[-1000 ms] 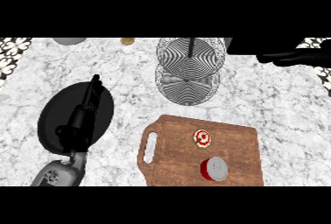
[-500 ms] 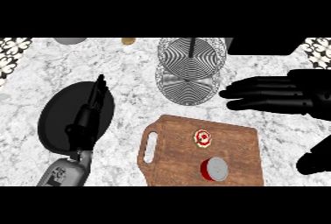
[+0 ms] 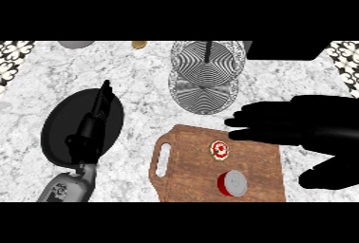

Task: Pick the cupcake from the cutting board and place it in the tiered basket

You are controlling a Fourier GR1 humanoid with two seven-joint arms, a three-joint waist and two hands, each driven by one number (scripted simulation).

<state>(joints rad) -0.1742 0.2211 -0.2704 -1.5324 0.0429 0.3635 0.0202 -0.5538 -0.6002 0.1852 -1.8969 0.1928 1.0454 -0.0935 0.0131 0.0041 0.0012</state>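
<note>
A small cupcake (image 3: 220, 149) with a white and red top sits on the wooden cutting board (image 3: 196, 187), in its upper middle. My right hand (image 3: 308, 126) comes in from the right, open, its straight fingers (image 3: 242, 122) pointing left over the board's upper right corner. Their tips end just above and to the right of the cupcake, apart from it. The wire tiered basket (image 3: 205, 76) stands behind the board. My left hand (image 3: 85, 135) rests open at the left, fingers up.
A red round thing with a grey top (image 3: 232, 183) lies on the board below the cupcake. A dark oval shape (image 3: 60, 124) lies behind my left hand. A black block (image 3: 288, 50) sits at the back right, and small items (image 3: 139, 44) at the back left.
My right hand has come down and left from the back right and now reaches over the board's upper right corner, close to the cupcake. The left hand has not moved.
</note>
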